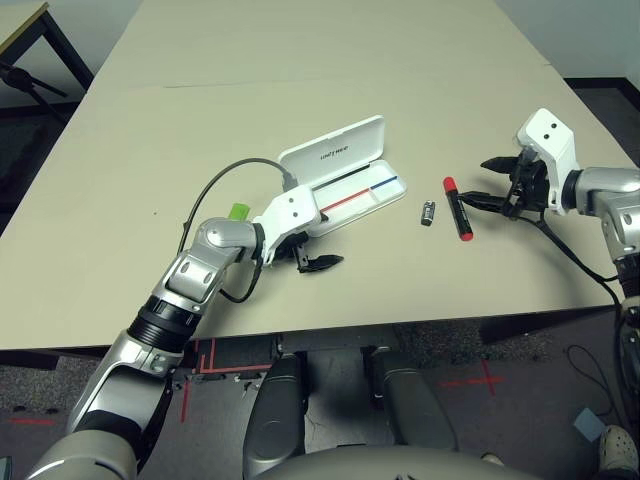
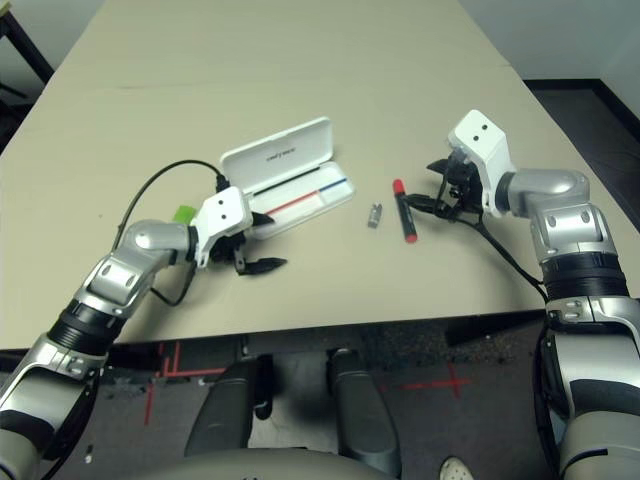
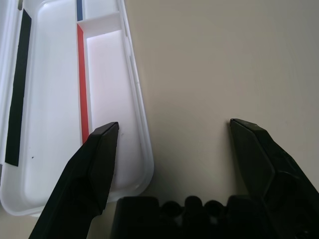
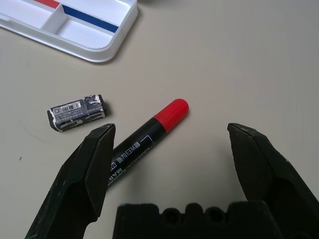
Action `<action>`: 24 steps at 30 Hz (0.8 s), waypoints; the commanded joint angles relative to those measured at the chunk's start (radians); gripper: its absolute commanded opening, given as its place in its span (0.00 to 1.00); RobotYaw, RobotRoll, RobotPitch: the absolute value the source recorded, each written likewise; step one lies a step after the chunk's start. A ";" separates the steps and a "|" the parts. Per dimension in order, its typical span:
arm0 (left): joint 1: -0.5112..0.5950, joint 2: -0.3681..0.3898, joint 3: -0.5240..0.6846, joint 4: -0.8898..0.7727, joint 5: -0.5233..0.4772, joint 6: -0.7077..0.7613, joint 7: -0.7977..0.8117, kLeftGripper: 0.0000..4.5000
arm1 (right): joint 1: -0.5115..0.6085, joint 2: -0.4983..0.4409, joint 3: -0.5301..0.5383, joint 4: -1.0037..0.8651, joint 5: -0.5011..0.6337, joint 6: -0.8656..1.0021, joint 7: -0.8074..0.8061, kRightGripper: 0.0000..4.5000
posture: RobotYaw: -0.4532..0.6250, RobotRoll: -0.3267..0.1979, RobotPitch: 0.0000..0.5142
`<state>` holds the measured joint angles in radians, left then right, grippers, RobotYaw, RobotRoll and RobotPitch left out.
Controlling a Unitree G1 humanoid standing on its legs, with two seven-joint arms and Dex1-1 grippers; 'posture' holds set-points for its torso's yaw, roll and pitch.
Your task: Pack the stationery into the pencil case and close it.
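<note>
- On the far left we see a lime-green flat stick (image 1: 239,211) lying on the beige table (image 1: 300,80), partly hidden behind the left arm's silver forearm, just beside the case's left end.
- Our left gripper (image 1: 312,258) hangs at the near left corner of the case with its two black fingers (image 3: 97,164) spread wide and holding nothing; one finger sits over the tray's corner, the other over bare table.
- The flat white plastic pencil case (image 1: 345,190) lies open, lid tilted back, red and blue lines showing in the tray.
- Right of it lies a small dark grey-silver piece (image 4: 76,112); just beside that, a black marker with a red cap (image 4: 149,139), apart from the case.
- Our right gripper (image 1: 487,190) hovers near the marker, fingers wide apart, holding nothing.
</note>
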<state>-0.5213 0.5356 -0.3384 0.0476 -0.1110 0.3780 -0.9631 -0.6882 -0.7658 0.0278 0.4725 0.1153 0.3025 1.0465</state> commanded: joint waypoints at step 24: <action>-0.035 0.085 -0.033 -0.020 0.075 0.038 -0.112 0.01 | 0.023 0.025 0.000 -0.006 -0.003 -0.027 -0.044 1.00 | 0.39 0.62 0.38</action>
<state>-0.5814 0.5931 -0.3637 0.0381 -0.0398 0.4156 -1.0430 -0.6766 -0.7391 0.0267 0.4705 0.1165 0.2846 0.9997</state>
